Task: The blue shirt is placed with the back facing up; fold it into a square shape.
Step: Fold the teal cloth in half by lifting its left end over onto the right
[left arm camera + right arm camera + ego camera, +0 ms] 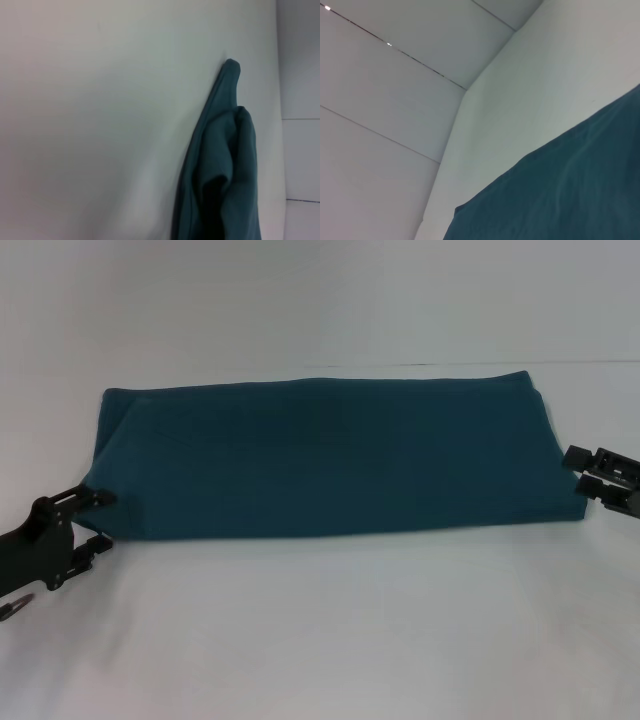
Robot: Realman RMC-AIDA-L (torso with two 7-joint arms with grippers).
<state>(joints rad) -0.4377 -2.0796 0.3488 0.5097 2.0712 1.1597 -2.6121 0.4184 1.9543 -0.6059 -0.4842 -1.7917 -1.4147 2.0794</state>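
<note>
The blue shirt [330, 455] lies flat on the white table [330, 630] as a long, plain band running left to right, with no lettering showing. My left gripper [103, 519] is at the band's near left corner, open, with its upper finger [102, 499] touching the cloth edge. My right gripper [580, 473] is open at the band's right end, its tips just off the edge. The left wrist view shows the layered folded end of the blue shirt [220, 170]. In the right wrist view the blue shirt [560, 200] fills the near part of the picture.
White tabletop surrounds the shirt, with a wide bare strip in front of it. A white wall [320, 300] rises behind the table. Panelled white walls [395, 100] meeting at a corner show in the right wrist view.
</note>
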